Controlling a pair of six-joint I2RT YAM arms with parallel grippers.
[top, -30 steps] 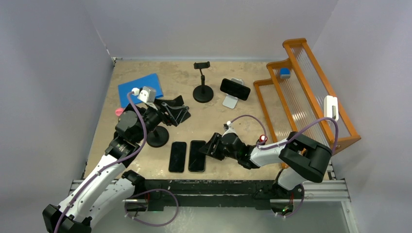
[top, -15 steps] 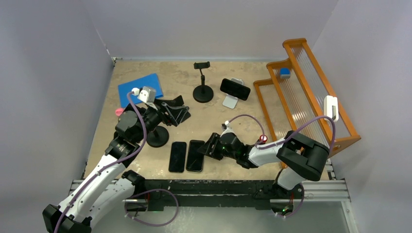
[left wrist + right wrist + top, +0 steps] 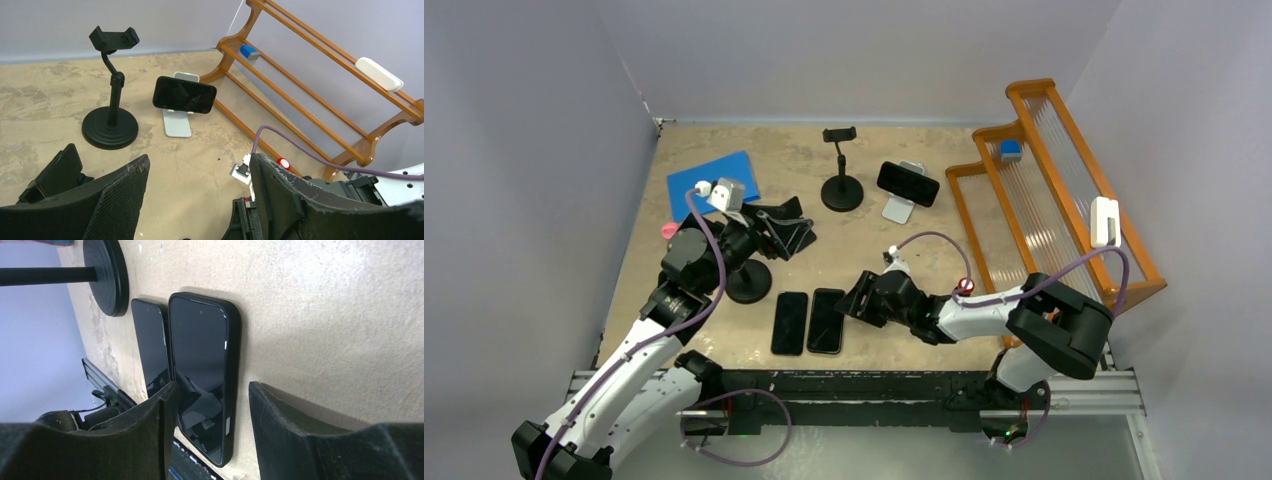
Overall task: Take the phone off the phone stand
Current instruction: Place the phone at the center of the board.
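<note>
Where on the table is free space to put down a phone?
Bare table lies between the tall black stand, the white stand and the flat phones. Crowded near those phones, by the right pincer.

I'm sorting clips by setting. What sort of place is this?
Likely a robotics lab test cell: plain grey walls box in a worn tabletop, two robot arms sit on a metal rail, and phone stands lie out as props.

Glossy glass phone point(image 3: 202, 375) lies on rough table point(image 3: 340, 330).
</note>
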